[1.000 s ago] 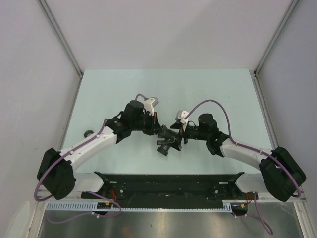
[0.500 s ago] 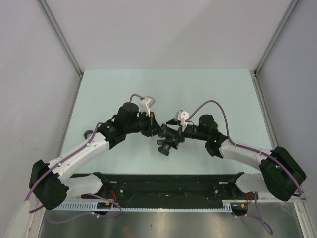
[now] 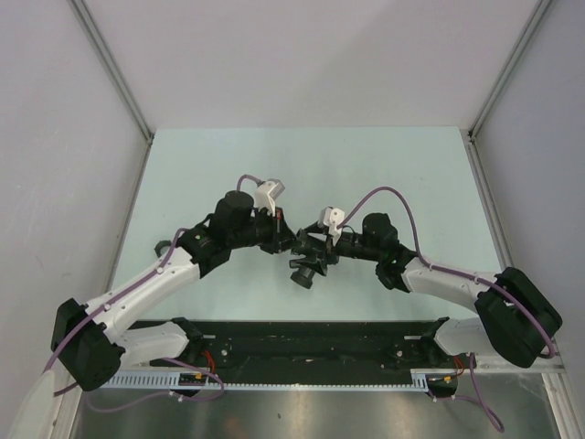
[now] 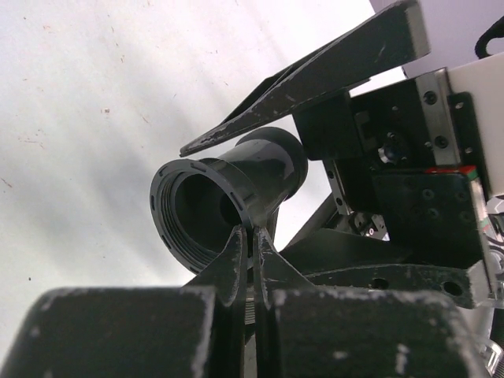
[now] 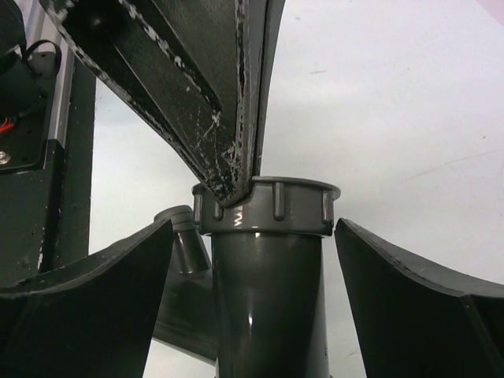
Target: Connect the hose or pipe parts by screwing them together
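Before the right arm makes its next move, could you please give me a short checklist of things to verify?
1. The right gripper straddles the pipe fitting: ok.
2. The right gripper is clamped on it: not ok, gaps show on both sides.
3. The left gripper is shut: ok, its tips meet the ribbed collar.
4. The fitting's mouth is empty inside: ok.
5. A second part is held, ready to screw on: not ok, neither gripper carries one.
6. The fitting rests on the table: cannot tell.

Pale green table [image 3: 302,165], white enclosure walls [image 3: 311,55], black rail [image 3: 311,343] along near edge
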